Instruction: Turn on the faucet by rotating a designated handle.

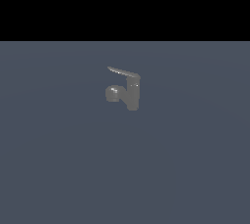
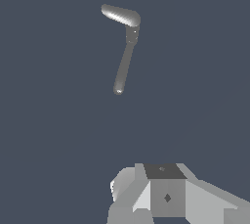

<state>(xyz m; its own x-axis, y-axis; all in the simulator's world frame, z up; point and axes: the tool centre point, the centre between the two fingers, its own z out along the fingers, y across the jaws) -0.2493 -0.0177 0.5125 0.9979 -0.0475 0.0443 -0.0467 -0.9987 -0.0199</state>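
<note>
Exterior view: faucet (image 1: 131,93) alone on surface (image 1: 58,169); handle (image 1: 122,72) untouched.
Gripper (image 2: 166,196): well apart from faucet; jaw state cannot be told.
Progress: approach and rotation remain.

1. You are looking at a bare simulated test scene, not a real room: a flat, featureless blue-grey floor (image 1: 58,169) ends at a black void at 12 o'clock.
2. A lone faucet (image 1: 131,93) stands on it, plainly shaded, without sink, counter or walls.
</note>
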